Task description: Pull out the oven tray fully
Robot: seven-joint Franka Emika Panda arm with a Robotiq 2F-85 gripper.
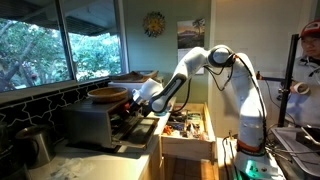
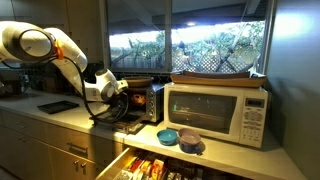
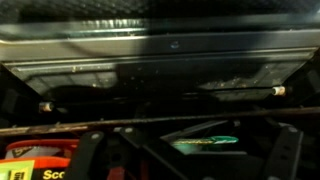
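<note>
As the wrist view is dark, the oven tray seems half-hidden.

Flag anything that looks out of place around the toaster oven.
The drawer near the toaster oven stands pulled open, packed with clutter. A wooden bowl sits on top of the oven, an odd spot for it. Nothing looks spilled.

I see a white microwave at the right, with a blue bowl near its left corner. An open drawer of colourful items lies nearer. A wooden bowl sits by the window.
</note>
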